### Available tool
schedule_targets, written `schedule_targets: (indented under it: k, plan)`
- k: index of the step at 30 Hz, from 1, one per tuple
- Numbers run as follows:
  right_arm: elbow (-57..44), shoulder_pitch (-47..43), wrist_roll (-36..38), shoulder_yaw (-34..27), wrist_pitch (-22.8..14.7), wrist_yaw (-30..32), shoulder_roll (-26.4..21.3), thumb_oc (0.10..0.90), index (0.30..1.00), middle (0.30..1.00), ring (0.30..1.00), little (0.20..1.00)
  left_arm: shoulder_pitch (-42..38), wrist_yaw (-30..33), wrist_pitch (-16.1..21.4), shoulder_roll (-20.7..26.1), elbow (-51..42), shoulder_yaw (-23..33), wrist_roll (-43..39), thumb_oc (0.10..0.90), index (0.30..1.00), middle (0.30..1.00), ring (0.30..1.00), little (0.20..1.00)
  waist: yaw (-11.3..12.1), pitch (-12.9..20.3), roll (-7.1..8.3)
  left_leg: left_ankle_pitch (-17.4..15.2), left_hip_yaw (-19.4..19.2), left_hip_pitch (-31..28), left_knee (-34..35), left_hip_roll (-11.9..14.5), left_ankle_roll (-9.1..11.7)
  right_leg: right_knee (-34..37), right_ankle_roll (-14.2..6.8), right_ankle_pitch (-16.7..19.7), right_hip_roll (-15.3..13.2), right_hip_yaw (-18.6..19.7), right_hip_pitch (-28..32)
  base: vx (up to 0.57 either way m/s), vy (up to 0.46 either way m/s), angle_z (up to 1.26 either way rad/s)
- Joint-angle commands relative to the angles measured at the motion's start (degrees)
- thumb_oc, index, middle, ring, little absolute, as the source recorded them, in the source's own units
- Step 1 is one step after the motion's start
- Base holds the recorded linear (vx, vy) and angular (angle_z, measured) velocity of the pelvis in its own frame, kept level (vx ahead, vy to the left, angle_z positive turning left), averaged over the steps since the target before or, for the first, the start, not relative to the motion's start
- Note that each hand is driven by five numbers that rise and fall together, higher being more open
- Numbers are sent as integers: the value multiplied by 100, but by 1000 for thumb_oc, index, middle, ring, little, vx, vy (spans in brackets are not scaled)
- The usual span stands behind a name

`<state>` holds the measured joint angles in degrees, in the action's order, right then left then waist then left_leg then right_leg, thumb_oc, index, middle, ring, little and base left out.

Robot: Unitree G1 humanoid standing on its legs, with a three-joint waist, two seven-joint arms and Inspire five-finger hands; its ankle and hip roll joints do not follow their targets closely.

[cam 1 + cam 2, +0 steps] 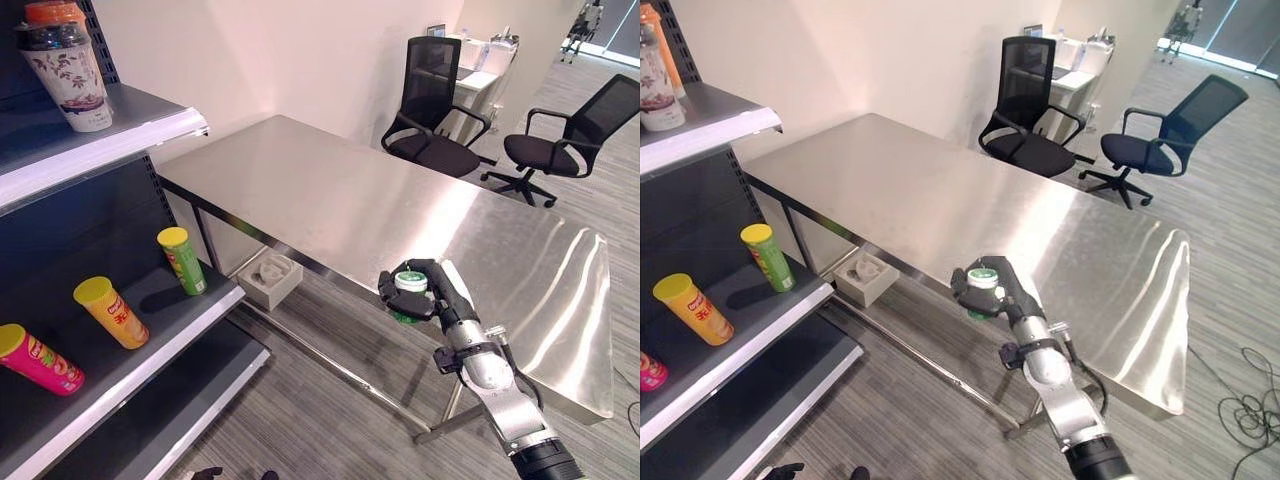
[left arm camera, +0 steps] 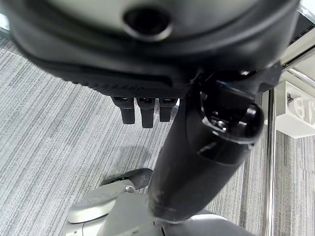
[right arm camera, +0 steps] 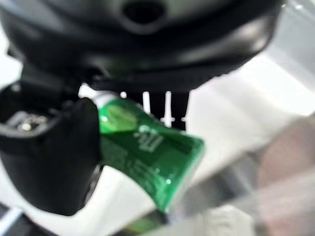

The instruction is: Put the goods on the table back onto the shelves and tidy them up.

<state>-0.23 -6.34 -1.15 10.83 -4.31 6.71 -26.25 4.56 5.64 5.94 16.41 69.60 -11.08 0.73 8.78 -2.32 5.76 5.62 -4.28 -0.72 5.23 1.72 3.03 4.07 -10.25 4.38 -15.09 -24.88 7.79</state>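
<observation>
My right hand grips a green can upright at the table edge; the shelf lies well off to my left.

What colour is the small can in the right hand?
Green can, white lid; right hand. Clearest in right wrist view.

My right hand curls its fingers round a green can, thumb against its side.
</observation>
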Motion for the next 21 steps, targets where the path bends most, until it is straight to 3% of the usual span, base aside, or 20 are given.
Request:
schedule_targets:
  k: [1,7,14,21]
  plan:
    - [-718,-626,404,-354,-658,261,-62,400,300,300,300,300,-361,40,195,-85,195,-239,166,800,900,900,900,900,195,228,-110,-699,149,-150,-23,-49,-234,-639,-185,-106,-175,379,-130,-32,-50,1]
    - [-1287,-1049,1122,-82,-778,80,52,400,300,300,300,300,-424,47,160,-76,204,-281,148,800,900,900,900,900,221,275,-143,-633,144,-112,-23,32,-161,-593,-125,-207,-98,342,-112,-47,-69,2]
    - [-1555,-1636,1444,295,-863,-29,70,400,300,300,300,300,-491,81,140,-59,187,-298,78,800,900,900,900,900,275,280,-187,-513,189,-50,-23,163,-61,-602,-38,-321,33,307,-112,-61,-108,1]
    - [-1703,-2342,1757,798,-1059,-130,233,400,300,300,300,300,-434,161,207,-25,-2,-264,-221,800,900,900,900,900,446,156,-241,-289,349,3,-105,552,126,-664,230,-757,533,402,-86,-87,-202,9]
